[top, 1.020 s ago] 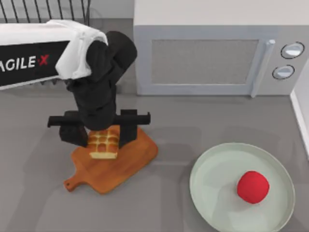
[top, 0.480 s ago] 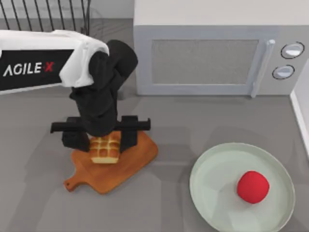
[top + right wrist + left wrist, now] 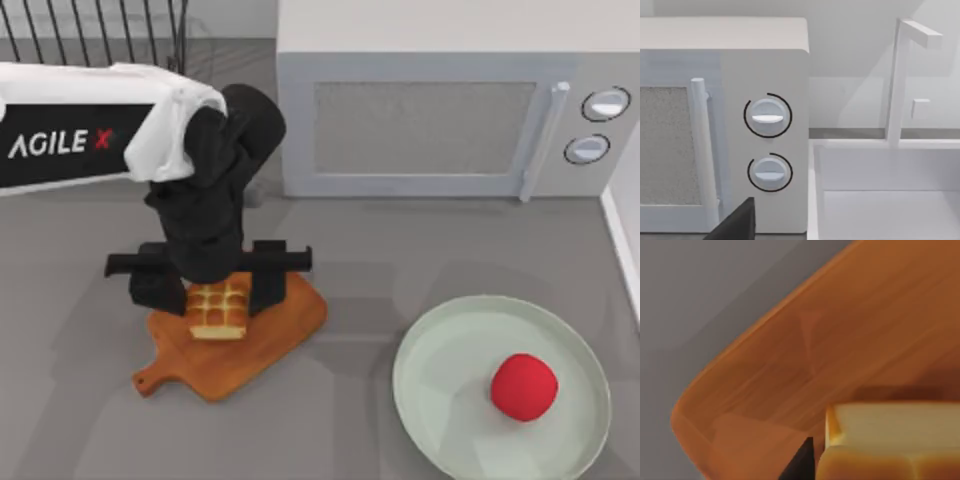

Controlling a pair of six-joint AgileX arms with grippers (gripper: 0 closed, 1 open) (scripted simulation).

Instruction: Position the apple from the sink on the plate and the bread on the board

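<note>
Since the frame a second ago the left arm has been shifted slightly, and the bread has been carried a little toward the near end of the board; over the last half second almost nothing has changed. At the left of the table, the left gripper (image 3: 210, 290) is held straight down over the board (image 3: 270, 335), and its two black fingers are closed against the two sides of the bread (image 3: 217, 308), which sits on the board's upper part. From the left wrist camera, the cream side and golden top of the bread (image 3: 890, 440) are seen against the wood of the board (image 3: 840, 340), with the dark tip of one finger (image 3: 800, 462) just beside the loaf. A microwave (image 3: 440, 110) stands at the back of the table. At the right, the apple (image 3: 524, 386) rests on the plate (image 3: 440, 370), well apart from the board. In the right wrist camera a dark finger edge (image 3: 737, 222) is seen before the microwave (image 3: 765, 75) and the white sink (image 3: 880, 190); whether the right gripper is released or clenched cannot be told.
</note>
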